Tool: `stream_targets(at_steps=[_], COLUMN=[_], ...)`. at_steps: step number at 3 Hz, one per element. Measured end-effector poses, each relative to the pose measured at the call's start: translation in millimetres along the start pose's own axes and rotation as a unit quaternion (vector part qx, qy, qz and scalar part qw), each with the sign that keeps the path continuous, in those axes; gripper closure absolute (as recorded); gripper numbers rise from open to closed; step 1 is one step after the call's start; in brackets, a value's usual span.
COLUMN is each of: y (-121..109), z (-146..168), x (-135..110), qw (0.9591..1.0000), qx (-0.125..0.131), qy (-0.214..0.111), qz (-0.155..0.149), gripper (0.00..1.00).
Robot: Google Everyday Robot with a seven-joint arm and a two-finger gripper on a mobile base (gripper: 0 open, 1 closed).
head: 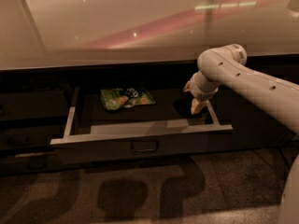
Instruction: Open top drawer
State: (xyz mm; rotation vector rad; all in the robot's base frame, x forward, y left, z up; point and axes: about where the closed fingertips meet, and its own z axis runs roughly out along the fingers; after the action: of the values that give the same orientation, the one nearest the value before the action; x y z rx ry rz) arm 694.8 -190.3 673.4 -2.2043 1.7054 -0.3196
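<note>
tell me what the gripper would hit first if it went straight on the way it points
The gripper points down into the open top drawer, near its right side. It would likely meet the drawer's dark floor first, though depth is unclear.

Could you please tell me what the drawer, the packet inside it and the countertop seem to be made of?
Drawer: dark matte front, perhaps laminate; pale edges look metallic. Packet: glossy green plastic film, judging by its crinkled shine. Countertop: polished, reflecting lights; stone or laminate. The hand hovers over the drawer's right rear.
</note>
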Motion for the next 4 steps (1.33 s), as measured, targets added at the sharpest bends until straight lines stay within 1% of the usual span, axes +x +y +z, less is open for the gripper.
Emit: stream_targets(at_steps=[1,2,3,4], y=[0,0,25,56], z=[0,0,3,6], x=[0,0,-7,-15], qw=[1.0000,1.0000,0.9997,0.9984], qx=[0.000,0.000,-0.006,-0.013], qy=[0.000,0.000,0.010,0.024], qz=[0.000,0.000,-0.022,-0.050], gripper=[0.65,0.89,1.00,1.00])
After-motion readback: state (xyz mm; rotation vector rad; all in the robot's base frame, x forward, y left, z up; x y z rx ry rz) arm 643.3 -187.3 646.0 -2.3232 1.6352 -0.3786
